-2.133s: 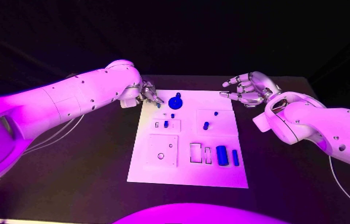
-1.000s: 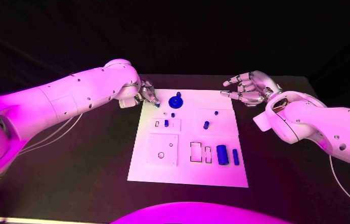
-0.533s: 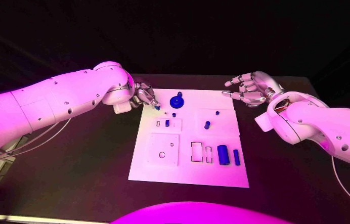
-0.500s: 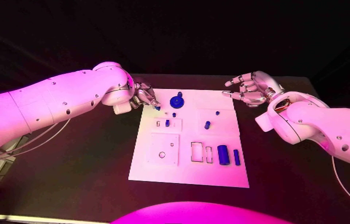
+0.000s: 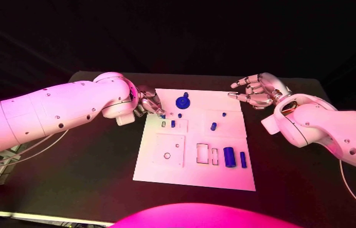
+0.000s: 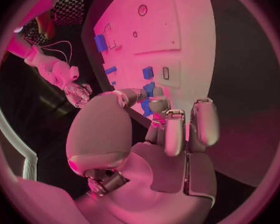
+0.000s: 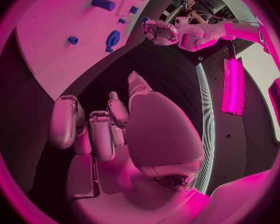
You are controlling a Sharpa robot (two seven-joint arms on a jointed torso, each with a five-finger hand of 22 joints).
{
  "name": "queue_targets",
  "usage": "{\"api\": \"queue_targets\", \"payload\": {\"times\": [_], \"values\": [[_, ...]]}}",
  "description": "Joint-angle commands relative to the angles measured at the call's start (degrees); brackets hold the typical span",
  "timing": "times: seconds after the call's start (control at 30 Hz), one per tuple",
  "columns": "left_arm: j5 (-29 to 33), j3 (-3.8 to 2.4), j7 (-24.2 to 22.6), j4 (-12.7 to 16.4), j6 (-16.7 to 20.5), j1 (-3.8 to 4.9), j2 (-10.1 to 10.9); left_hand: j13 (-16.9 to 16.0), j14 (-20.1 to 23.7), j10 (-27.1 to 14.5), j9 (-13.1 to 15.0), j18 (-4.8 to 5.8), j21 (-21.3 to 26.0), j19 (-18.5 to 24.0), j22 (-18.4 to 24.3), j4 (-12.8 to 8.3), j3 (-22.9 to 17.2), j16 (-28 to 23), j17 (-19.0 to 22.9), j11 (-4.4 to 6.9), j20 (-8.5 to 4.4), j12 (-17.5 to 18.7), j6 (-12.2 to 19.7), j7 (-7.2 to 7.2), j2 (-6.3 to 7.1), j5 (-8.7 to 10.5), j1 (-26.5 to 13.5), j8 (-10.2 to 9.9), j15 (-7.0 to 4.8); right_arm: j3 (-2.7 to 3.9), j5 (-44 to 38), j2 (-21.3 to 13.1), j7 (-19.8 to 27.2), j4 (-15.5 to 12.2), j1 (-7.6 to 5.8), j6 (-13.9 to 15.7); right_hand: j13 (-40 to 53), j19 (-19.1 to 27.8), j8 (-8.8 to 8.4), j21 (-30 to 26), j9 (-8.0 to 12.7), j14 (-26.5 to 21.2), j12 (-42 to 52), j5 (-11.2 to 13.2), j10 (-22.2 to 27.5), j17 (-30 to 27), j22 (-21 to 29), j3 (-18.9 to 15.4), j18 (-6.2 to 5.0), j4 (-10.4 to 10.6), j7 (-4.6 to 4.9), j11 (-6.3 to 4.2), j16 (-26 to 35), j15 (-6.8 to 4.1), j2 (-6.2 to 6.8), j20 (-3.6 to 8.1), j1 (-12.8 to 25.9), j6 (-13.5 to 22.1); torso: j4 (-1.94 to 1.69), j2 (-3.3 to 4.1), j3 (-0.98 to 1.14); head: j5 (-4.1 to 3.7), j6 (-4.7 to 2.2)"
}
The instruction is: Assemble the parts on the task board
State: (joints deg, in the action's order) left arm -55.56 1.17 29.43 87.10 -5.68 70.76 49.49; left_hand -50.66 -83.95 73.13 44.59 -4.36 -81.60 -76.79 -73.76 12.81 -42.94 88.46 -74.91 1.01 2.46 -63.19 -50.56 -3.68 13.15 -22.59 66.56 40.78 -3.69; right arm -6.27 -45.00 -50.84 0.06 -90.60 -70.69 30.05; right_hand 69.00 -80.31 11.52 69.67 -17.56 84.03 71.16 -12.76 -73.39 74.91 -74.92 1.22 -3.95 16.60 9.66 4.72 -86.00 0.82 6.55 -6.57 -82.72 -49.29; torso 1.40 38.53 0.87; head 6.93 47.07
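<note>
Left hand (image 5: 148,103) had shifted nearer over the task board (image 5: 194,176), pinching a small blue part (image 6: 147,91) — light, rigid, slippery; you gripped its sides. Right hand (image 5: 256,90) — open, empty.

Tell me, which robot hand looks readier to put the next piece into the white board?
Probably the left robot hand. It is at the task board's far left corner and pinches a small blue part in its fingertips. The right robot hand hovers off the board's far right corner, holding nothing.
</note>
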Motion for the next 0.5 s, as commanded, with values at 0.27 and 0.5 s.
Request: {"api": "queue_targets", "payload": {"times": [0.27,0.5], "values": [[-5.83,0.60,-0.86,1.00,2.43,-1.22,-0.22,-0.23,-5.48,0.67,-0.10,0.28,-0.37,-0.40,-0.12,-11.84,-11.63,0.46,-13.18,-0.03,-0.24,-0.40,-0.75,0.25,0.06,-0.80,-0.71,0.30,-0.43,0.02,-0.06,0.01,0.47,0.01,0.10,-0.51,-0.16,0.24,0.36,-0.44,0.10,3.76,-0.29,-0.41,0.58,6.41,-4.51,0.27,-0.53,0.08,-0.07,-0.01,0.31,-0.39,-0.20,0.15,0.01,-0.20,0.14,0.12,0.01,0.19,0.27],[-6.37,0.71,-0.86,1.09,2.05,-1.59,-0.43,-0.34,-5.48,0.78,-0.11,0.30,-0.42,-0.46,-0.19,-11.96,-11.69,0.46,-13.18,-0.01,-0.26,-0.49,-0.81,0.28,0.10,-1.04,-0.81,0.33,-0.45,0.02,-0.06,-0.02,0.46,-0.03,0.11,-0.54,-0.16,0.24,0.36,-0.44,0.10,3.76,-0.29,-0.41,0.58,6.41,-4.51,0.27,-0.53,0.08,-0.07,-0.01,0.31,-0.39,-0.20,0.15,0.01,-0.20,0.14,0.12,0.05,0.18,0.50]]}}
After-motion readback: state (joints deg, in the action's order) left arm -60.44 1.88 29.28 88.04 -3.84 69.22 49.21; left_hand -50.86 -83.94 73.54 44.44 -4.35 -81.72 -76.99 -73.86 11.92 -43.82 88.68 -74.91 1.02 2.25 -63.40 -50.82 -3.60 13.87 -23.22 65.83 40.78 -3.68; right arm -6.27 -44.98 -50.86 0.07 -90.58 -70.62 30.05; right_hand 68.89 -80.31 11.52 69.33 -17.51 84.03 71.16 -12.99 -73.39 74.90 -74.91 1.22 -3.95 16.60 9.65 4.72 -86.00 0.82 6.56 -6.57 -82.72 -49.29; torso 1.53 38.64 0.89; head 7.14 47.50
